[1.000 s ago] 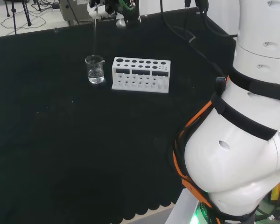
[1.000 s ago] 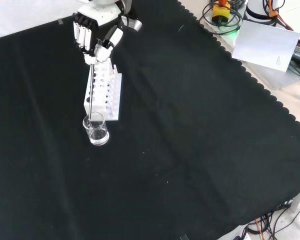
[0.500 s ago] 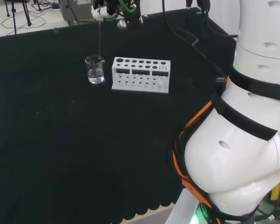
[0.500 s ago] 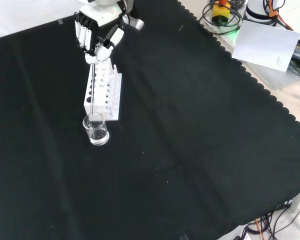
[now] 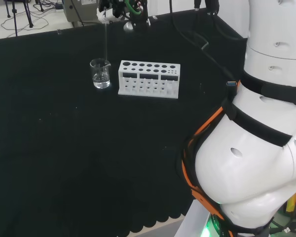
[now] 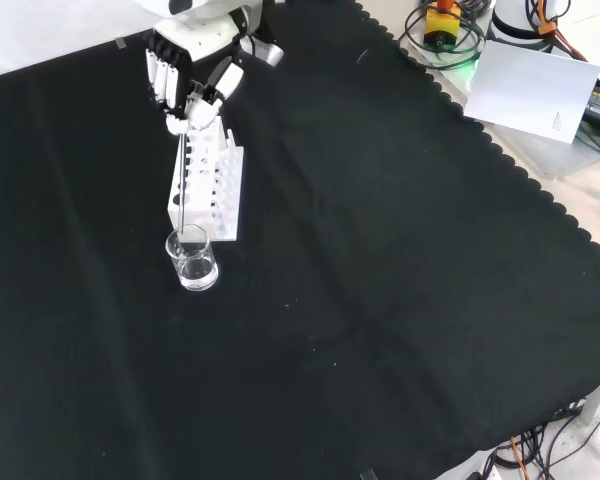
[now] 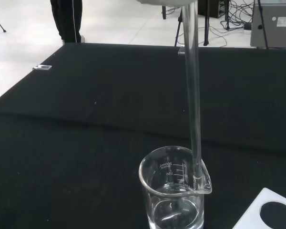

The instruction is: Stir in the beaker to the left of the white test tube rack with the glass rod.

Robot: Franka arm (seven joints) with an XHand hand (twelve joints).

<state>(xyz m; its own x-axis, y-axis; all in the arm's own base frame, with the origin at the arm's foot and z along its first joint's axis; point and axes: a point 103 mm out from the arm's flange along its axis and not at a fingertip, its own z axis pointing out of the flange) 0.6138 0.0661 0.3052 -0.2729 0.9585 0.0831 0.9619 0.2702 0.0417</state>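
Black cloth covers the worktop (image 6: 400,250). One glass rod (image 7: 193,95) is pinched at its upper end by curled fingers (image 6: 185,100) and hangs near upright below the hand (image 6: 190,62), its tip at the beaker's (image 6: 192,258) rim, judged barely inside. One beaker and one white test tube rack (image 5: 149,79) are counted, just beside each other.

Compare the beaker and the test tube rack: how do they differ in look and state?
The beaker is clear, round glass; the test tube rack is opaque, white and boxy. The beaker holds some clear liquid and the glass rod's tip; the rack's holes look empty. Both stand upright on the black cloth, side by side.
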